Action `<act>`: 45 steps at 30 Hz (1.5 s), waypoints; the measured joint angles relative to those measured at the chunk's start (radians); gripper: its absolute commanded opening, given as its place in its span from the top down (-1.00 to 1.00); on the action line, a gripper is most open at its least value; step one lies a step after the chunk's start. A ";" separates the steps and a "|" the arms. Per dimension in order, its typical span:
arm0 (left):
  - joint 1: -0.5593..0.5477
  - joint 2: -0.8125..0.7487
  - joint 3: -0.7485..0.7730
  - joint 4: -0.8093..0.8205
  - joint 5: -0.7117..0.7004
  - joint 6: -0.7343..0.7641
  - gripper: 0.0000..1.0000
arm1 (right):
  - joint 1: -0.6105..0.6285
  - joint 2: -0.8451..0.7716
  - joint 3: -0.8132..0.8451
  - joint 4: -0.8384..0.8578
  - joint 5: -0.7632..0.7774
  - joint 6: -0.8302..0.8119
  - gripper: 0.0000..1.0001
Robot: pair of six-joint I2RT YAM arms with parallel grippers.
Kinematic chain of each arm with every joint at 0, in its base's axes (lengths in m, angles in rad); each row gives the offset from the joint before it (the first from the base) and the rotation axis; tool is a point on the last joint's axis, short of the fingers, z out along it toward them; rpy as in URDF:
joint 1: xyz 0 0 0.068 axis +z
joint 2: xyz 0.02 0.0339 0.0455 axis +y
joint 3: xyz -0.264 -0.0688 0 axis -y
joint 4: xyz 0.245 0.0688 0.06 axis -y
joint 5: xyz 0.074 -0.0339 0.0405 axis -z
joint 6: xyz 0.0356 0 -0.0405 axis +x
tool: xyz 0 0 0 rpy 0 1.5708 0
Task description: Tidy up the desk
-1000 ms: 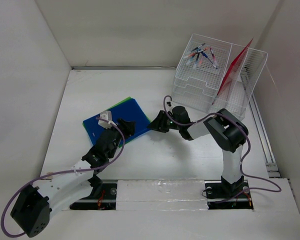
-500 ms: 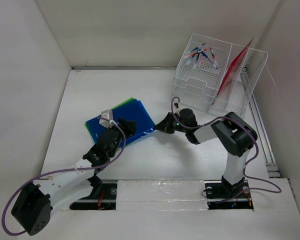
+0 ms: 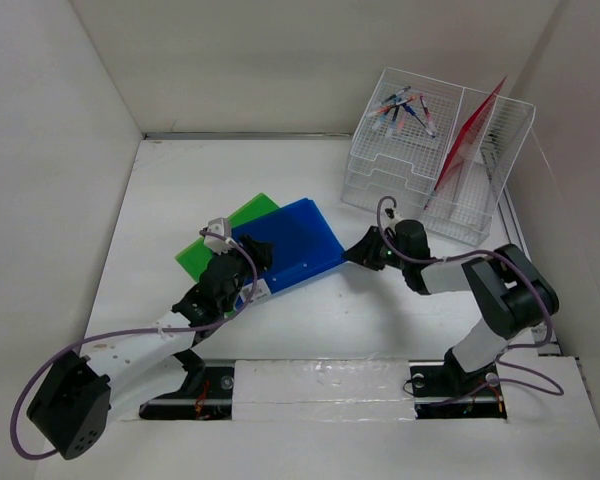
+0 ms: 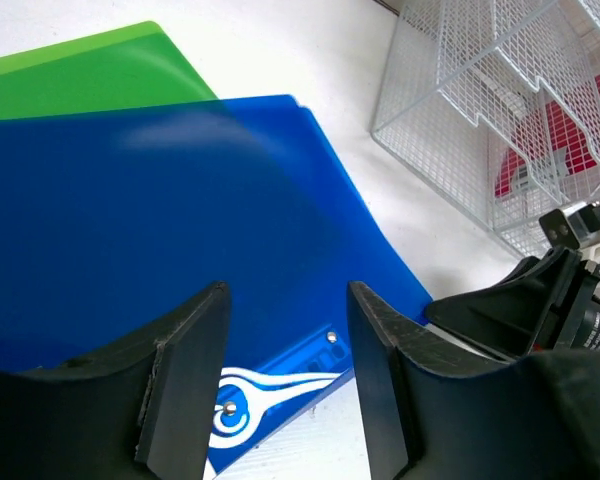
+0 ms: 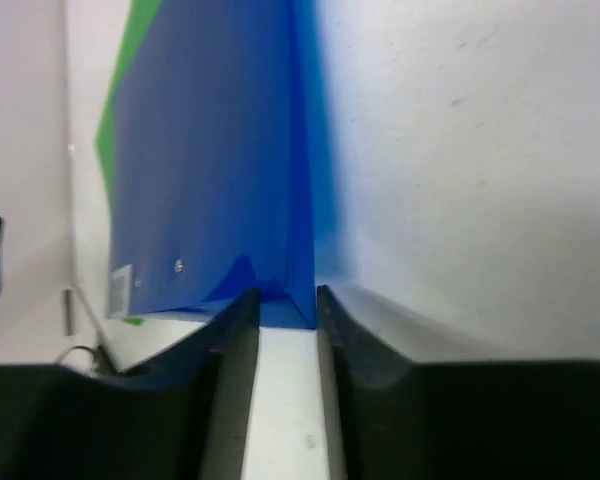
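Your wire rack [image 3: 435, 150] stands far right, a red folder [image 3: 468, 135] leaning inside. Your right hand [image 5: 285, 300] is clamped on the edge of the blue folder [image 3: 290, 245]. Your left hand [image 4: 288, 300] hovers above it, fingers apart, and the green folder [image 3: 215, 240] lies partly beneath. The white bench [image 3: 310, 320] spreads flat under everything.

Table [image 3: 170, 190] is lying flat and level, matte white, spanning nearly the whole view; upright white panels [image 3: 50, 150] are standing along its sides.
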 measured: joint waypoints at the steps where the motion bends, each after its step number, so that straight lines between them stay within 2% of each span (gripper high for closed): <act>1: 0.000 0.005 0.000 0.003 -0.001 0.000 0.10 | -0.008 0.002 0.000 -0.007 0.002 -0.011 0.02; 6: 0.000 0.027 0.000 0.021 -0.006 -0.003 0.12 | 0.004 0.053 0.017 0.000 -0.010 -0.026 -0.38; 10: 0.000 0.047 0.000 0.030 -0.016 -0.003 0.17 | 0.053 0.085 0.034 0.052 -0.021 -0.007 -0.45; 14: 0.000 0.061 -0.001 0.038 -0.018 -0.001 0.38 | 0.095 0.116 0.034 0.116 -0.009 0.035 -0.46; 17: 0.000 0.061 -0.002 0.056 -0.014 0.003 0.45 | 0.121 0.156 0.029 0.199 0.014 0.090 -0.44; 20: 0.000 0.060 -0.002 0.074 -0.011 0.013 0.47 | 0.135 0.203 0.010 0.306 0.047 0.153 -0.36; 23: 0.000 0.058 -0.002 0.087 -0.008 0.021 0.48 | 0.141 0.269 -0.012 0.439 0.081 0.224 -0.13; 24: 0.001 0.058 -0.002 0.089 -0.006 0.023 0.48 | 0.141 0.294 -0.021 0.488 0.090 0.251 0.01; 27: 0.001 0.056 -0.005 0.094 -0.001 0.027 0.48 | 0.135 0.367 -0.034 0.608 0.104 0.319 0.27; 30: 0.001 0.049 -0.014 0.096 0.009 0.031 0.48 | 0.132 0.392 -0.035 0.652 0.111 0.350 0.49; 33: 0.001 0.034 -0.015 0.097 0.015 0.036 0.48 | 0.127 0.398 -0.035 0.654 0.126 0.376 0.73; 37: 0.001 0.003 -0.015 0.097 0.024 0.041 0.47 | 0.124 0.330 -0.035 0.611 0.141 0.360 0.93; 42: 0.001 -0.037 -0.015 0.102 0.037 0.045 0.46 | 0.137 0.158 -0.030 0.474 0.156 0.285 1.00; 45: 0.009 -0.074 -0.015 0.105 0.039 0.047 0.45 | 0.151 0.033 0.005 0.319 0.171 0.215 1.00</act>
